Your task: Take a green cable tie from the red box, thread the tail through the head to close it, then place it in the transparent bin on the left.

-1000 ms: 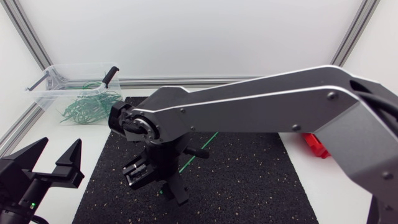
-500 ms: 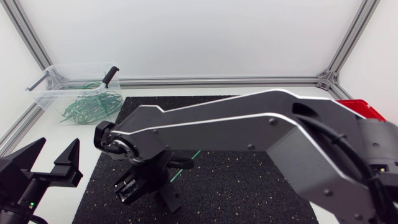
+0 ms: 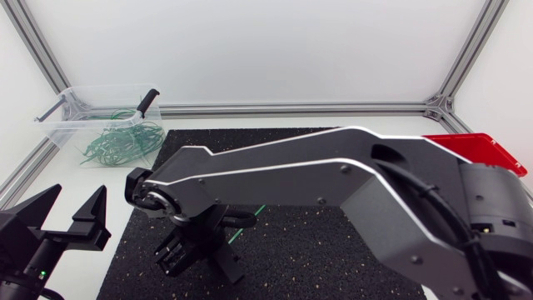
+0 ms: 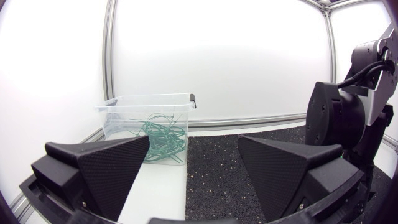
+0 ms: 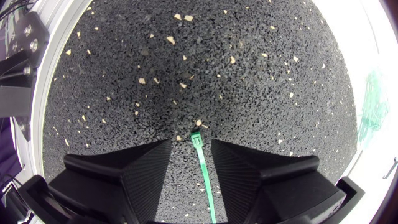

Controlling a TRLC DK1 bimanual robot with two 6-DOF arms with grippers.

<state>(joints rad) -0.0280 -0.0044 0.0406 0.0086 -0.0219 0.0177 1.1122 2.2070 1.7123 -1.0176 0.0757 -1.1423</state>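
- Tabletop [image 3: 117,175]: white, w/ black speckled mat [image 3: 333,258] over its middle.
- R arm [image 3: 333,179]: comes in from 3 o'clock, stretches across the mat to approx 7 o'clock, wrist turned down at the mat.
- Transparent bin [image 3: 62,112]: on the tabletop at 10 o'clock off the mat's corner, black latch [image 3: 148,100] on its rim. Seen from the L wrist it sits ahead of the L claw, to the outer side.
- Red box [image 3: 475,150]: at 3 o'clock, mostly hidden behind the R arm; only a red edge shows.
- L claw [image 3: 77,196]: at 8 o'clock, just off the mat's edge; fingers spread wide, nothing betw. them.
- R claw [image 5: 189,149]: low over the mat, fingers part open w/ a narrow gap. It grips nothing.
- Heap of green ties [image 3: 121,142]: tangled inside the bin, some against the wall nearest the mat.
- Green cable tie [image 5: 202,168]: flat on the mat, straight, not looped. Strap runs thru the gap betw. the R claw's fingers, head poking out just ahead of the tips. Can't tell if it brushes either finger. From the head view a short green bit shows by the R wrist.
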